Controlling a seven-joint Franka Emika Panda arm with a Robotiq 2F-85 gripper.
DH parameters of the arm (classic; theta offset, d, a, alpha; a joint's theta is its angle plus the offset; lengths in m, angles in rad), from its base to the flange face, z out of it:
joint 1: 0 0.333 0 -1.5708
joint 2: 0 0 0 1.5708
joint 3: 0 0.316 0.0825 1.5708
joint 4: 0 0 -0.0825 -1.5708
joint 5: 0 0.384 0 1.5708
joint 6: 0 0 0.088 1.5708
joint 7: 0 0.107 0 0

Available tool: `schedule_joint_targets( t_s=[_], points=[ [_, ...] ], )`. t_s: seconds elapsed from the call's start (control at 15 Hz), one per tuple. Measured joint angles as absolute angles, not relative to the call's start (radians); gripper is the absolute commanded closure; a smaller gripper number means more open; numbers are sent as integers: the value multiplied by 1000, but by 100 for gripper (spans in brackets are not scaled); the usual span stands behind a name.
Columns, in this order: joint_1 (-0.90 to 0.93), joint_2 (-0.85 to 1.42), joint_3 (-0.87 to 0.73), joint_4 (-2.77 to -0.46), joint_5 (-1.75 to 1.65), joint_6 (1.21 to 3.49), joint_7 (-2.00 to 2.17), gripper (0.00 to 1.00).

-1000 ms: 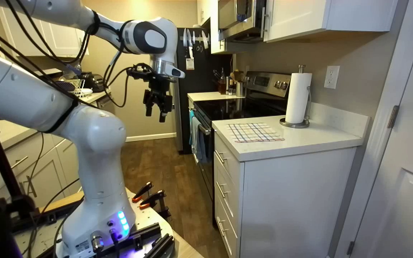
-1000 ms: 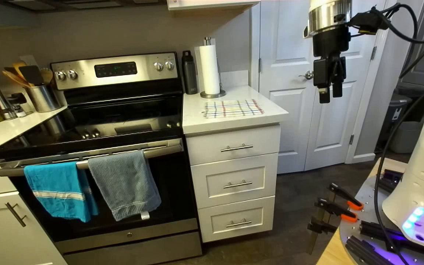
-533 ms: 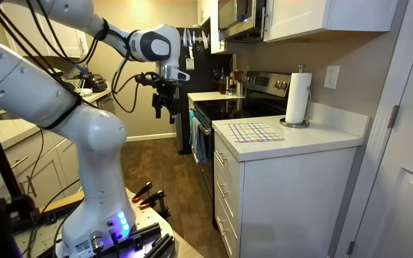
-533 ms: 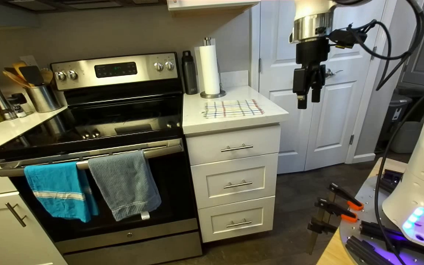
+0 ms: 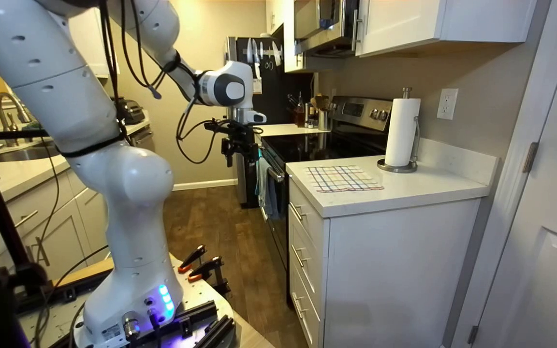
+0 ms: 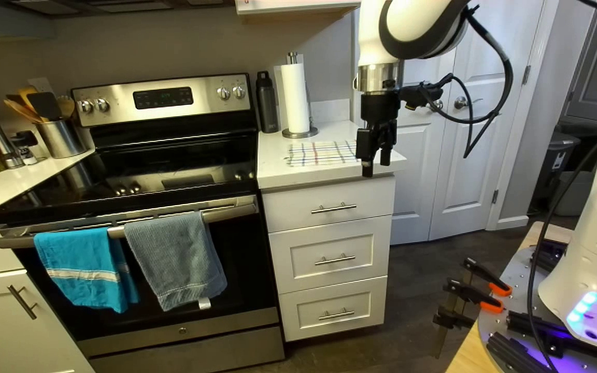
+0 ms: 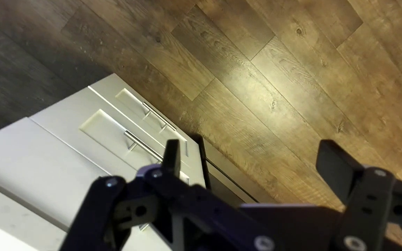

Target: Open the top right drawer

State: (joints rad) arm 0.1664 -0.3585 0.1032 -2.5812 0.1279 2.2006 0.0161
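Observation:
The top right drawer (image 6: 290, 210) is shut. Its flat white front and bar handle (image 6: 333, 207) sit under the counter, right of the stove. It also shows in an exterior view (image 5: 309, 220) and the wrist view (image 7: 40, 157), where my gripper mostly hides its handle. My gripper (image 6: 375, 167) hangs fingers down in front of the counter's edge, above and apart from the handle. It also shows in an exterior view (image 5: 241, 157). In the wrist view my gripper (image 7: 250, 153) is open, fingers wide apart, with floor between them and nothing held.
Two taller drawers (image 6: 303, 248) with bar handles lie below. The counter (image 6: 278, 176) holds a checked cloth (image 6: 324, 153) and a paper towel roll (image 6: 294, 98). The stove (image 6: 174, 171) has a blue towel (image 6: 83, 269) and a grey towel (image 6: 174, 259). Clamps (image 6: 472, 292) stick out from the robot base.
My arm has swung toward the drawers and down. In the exterior views the gripper has gone from before the door to the counter's front edge. The drawer has not moved.

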Motion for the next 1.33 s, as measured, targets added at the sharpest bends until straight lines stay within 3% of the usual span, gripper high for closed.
schedule_joint_targets(
  t_s=[0.8, 1.33],
  points=[
    [169, 118, 119, -2145, 106, 2254, -47, 0],
    [157, 329, 114, -2045, 96, 2312, -48, 0]
  ],
)
